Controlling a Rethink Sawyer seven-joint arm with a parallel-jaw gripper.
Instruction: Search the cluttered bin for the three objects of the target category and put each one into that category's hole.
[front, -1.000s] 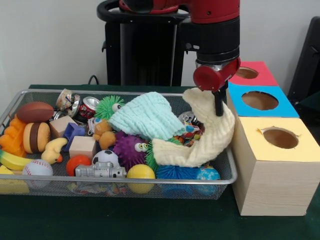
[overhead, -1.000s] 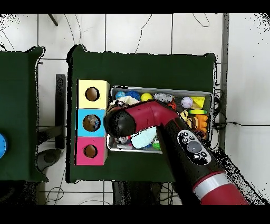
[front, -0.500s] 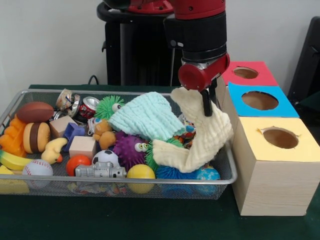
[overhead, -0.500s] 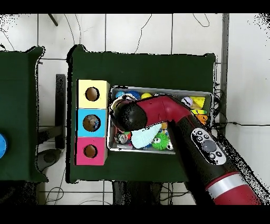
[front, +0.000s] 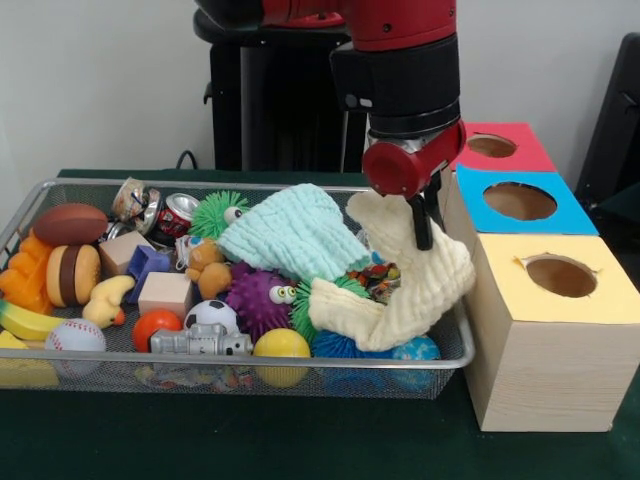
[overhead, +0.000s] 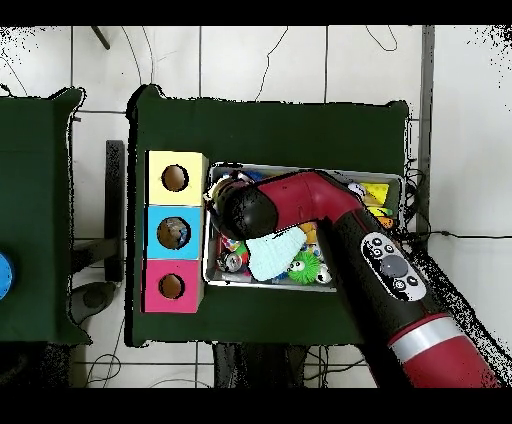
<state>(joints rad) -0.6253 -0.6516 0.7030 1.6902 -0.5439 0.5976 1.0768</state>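
Silver wire-mesh bin (front: 60, 188) sits packed with toys at left; a mint knitted cloth (front: 295, 232) lies mid-heap. The black gripper (front: 423, 222) pinches the cream knitted cloth (front: 420, 280), closed on it, above the bin's right end. Red-topped round hole (front: 491, 146) sits far right.

In the front view, the bin (front: 235, 372) is sitting on the worktop (front: 300, 445), with three boxes lined up against its right end. The hole (front: 492, 146) is lying in the farthest box. The hand (front: 424, 225) is hanging over the bin's right end, touching a folded cloth (front: 410, 290) that is draping down onto the toys. A second cloth (front: 292, 232) is lying just left of it, and a spiky ball (front: 258, 296) is sitting below that one.
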